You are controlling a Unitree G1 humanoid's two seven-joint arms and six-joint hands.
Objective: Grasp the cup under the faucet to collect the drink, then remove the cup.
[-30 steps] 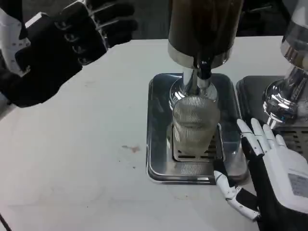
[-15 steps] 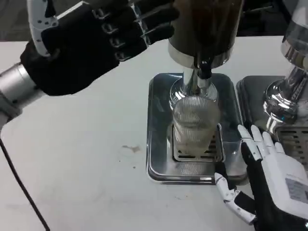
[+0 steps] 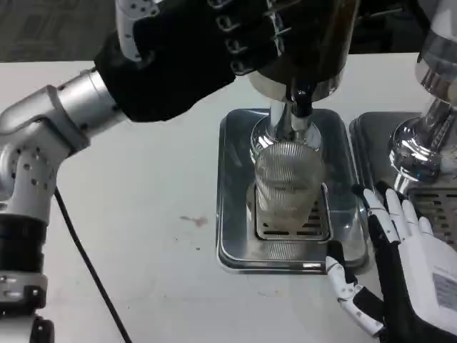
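Cup [image 3: 288,187] sits ungrasped under the faucet [image 3: 300,100]; right hand [image 3: 410,275] open beside it (left hand [image 3: 207,50] up at the dispenser, grip unclear).

White table [image 3: 143,243], small reddish stain [image 3: 191,221] left of tray | Steel drip tray [image 3: 235,186], slotted grate [image 3: 293,230] at its centre | Second dispenser [image 3: 428,121] at right edge, chrome base, standing on its own tray [image 3: 364,136]
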